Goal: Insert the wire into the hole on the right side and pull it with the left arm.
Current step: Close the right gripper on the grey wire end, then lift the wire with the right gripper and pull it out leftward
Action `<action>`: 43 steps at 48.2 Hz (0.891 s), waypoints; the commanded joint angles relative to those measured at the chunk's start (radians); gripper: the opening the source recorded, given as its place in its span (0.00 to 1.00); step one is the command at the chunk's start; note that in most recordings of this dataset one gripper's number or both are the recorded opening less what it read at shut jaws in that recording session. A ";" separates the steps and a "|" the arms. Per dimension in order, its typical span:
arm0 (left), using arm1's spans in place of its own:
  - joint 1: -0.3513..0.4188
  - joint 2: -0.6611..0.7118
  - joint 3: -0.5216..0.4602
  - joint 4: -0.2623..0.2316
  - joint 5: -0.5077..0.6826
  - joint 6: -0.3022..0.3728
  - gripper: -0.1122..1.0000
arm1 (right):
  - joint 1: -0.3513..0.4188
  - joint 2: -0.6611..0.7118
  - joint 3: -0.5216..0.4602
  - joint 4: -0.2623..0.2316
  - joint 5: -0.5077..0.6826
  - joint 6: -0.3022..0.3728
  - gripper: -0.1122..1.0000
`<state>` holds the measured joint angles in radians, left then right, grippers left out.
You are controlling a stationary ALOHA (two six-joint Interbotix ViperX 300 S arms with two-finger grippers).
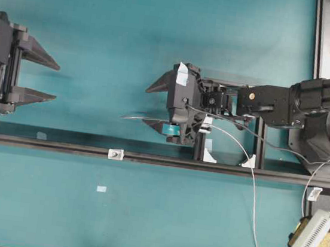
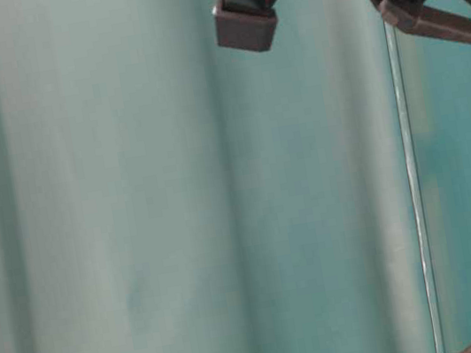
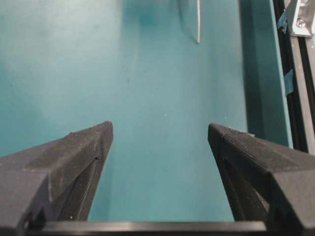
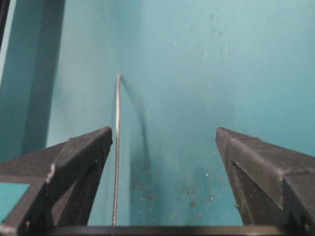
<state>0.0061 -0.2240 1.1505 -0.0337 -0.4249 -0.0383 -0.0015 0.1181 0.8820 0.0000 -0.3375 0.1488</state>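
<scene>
- Teal covers the whole table [image 1: 104,31], and a dark rail [image 1: 42,144] runs across it from side to side in the overhead view.
- My left gripper [image 1: 45,78] sits at the far left of that view, its two plain black fingers spread wide with nothing between them.
- From my left wrist camera I see those same fingers [image 3: 83,152] standing apart over bare teal, and the far end of the wire [image 3: 198,22] near the top of the picture, well away from them.
- My right gripper [image 1: 155,105], the one with teal tape and a white label, reaches toward the middle of the table; its jaws are also wide open.
- The wire [image 1: 253,201] is thin and pale. It curves up from the lower right of the overhead view, passes under my right gripper and pokes out a little past the lower finger.
- In my right wrist camera the wire [image 4: 117,147] lies just beside my left-hand finger [image 4: 78,167], close against its inner edge; I think it is not clamped, since the jaws stand far apart, but whether it touches that finger I cannot tell.
- A small silver tab [image 1: 115,153] sits on the rail, below and to the left of the wire's tip; its hole is too small to make out.
- At the lower right corner stands a pale ribbed box [image 1: 313,238].
</scene>
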 commanded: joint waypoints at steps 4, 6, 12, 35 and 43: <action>0.002 -0.009 -0.015 0.000 -0.008 0.002 0.88 | -0.003 -0.003 -0.015 -0.002 -0.003 -0.003 0.93; 0.003 -0.009 -0.015 -0.002 -0.009 0.000 0.88 | -0.003 -0.002 -0.017 -0.002 -0.003 -0.003 0.93; 0.002 -0.009 -0.015 0.000 -0.009 0.000 0.88 | -0.003 -0.003 -0.018 -0.003 -0.005 -0.003 0.93; 0.002 -0.008 -0.015 0.000 -0.008 0.000 0.88 | -0.009 -0.002 -0.018 -0.002 -0.008 -0.006 0.45; 0.002 -0.009 -0.015 0.000 -0.009 0.000 0.88 | -0.009 -0.002 -0.015 -0.002 -0.008 -0.006 0.12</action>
<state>0.0061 -0.2255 1.1505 -0.0337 -0.4249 -0.0383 -0.0077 0.1258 0.8805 0.0000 -0.3390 0.1442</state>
